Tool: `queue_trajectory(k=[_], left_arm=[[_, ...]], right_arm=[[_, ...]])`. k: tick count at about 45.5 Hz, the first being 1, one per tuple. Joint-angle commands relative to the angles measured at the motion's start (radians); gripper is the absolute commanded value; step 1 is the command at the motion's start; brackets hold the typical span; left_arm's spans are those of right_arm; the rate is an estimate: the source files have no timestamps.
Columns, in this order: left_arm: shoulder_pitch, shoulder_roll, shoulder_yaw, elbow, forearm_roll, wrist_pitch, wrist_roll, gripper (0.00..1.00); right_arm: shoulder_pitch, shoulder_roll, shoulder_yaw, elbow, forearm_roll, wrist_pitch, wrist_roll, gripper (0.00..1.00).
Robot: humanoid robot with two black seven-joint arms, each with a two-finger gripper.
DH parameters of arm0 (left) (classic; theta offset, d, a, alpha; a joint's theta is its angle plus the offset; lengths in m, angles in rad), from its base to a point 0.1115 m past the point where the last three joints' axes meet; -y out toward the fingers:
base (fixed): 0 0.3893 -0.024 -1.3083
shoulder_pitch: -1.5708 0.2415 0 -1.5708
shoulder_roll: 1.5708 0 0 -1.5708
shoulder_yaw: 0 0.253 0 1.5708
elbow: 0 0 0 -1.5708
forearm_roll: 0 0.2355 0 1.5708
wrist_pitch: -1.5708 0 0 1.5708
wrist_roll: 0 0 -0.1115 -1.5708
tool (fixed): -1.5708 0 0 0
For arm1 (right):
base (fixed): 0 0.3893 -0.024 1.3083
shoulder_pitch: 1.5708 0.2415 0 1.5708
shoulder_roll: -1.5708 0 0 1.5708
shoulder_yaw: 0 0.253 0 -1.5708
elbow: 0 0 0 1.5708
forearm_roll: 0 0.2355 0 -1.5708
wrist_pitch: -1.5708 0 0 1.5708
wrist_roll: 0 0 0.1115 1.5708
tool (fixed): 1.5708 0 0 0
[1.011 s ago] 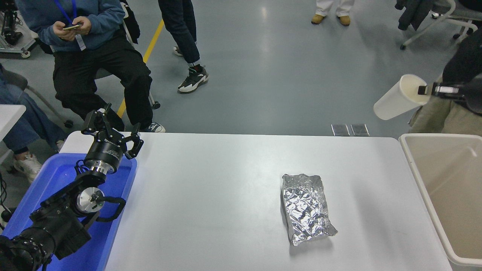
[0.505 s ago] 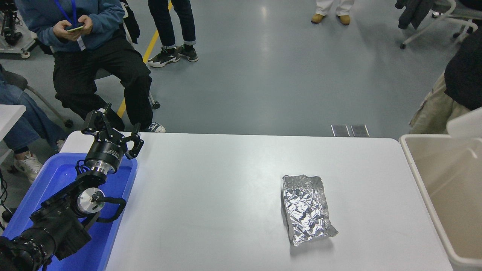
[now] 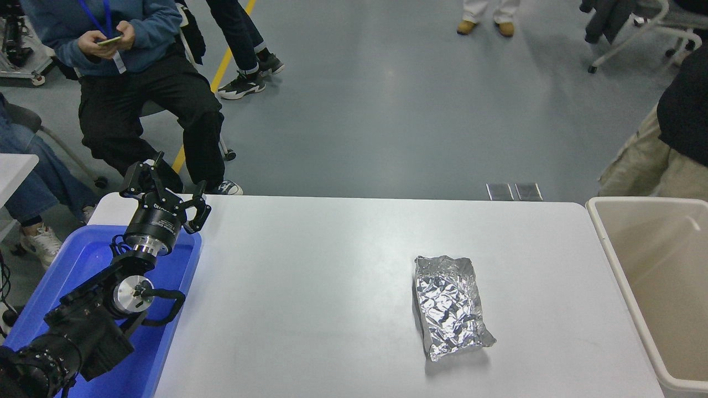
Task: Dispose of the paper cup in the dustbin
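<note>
The beige dustbin [image 3: 608, 237] stands at the table's right edge, partly cut off by the picture's right side. What shows of its inside holds nothing. The paper cup is out of view. My right gripper and arm are out of view as well. My left gripper [image 3: 166, 190] is parked at the lower left over the blue tray, open and holding nothing.
A crumpled silver foil packet [image 3: 449, 307] lies on the white table [image 3: 310, 298], right of centre. A blue tray [image 3: 94, 260] sits at the left edge under my left arm. A seated person with a phone is at the top left. Another person stands beyond the bin.
One second ago my right gripper held the cup above the bin's far corner. Half a second ago only a white edge showed at the right. Now the cup and gripper are gone from view.
</note>
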State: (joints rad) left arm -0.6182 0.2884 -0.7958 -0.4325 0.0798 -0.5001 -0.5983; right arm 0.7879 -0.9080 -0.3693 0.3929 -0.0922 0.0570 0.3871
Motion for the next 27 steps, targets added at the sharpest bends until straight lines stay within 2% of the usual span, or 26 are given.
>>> queue_trajectory(k=[1,14,27], left_arm=[[0.0,0.0,0.0,0.0,0.0,0.0,0.0,1.0],[0.0,0.0,0.0,0.0,0.0,0.0,-0.001,1.0],[0.0,0.0,0.0,0.0,0.0,0.0,-0.001,1.0]], right_arm=[[-0.156,0.167,0.115,-0.227,0.075,-0.002,-0.028,0.0],[-0.226,0.274,0.28,-0.313,0.077,-0.037,-0.057,0.0],[-0.248,0.389,0.339,-0.396,0.077,-0.082,-0.066,0.0]])
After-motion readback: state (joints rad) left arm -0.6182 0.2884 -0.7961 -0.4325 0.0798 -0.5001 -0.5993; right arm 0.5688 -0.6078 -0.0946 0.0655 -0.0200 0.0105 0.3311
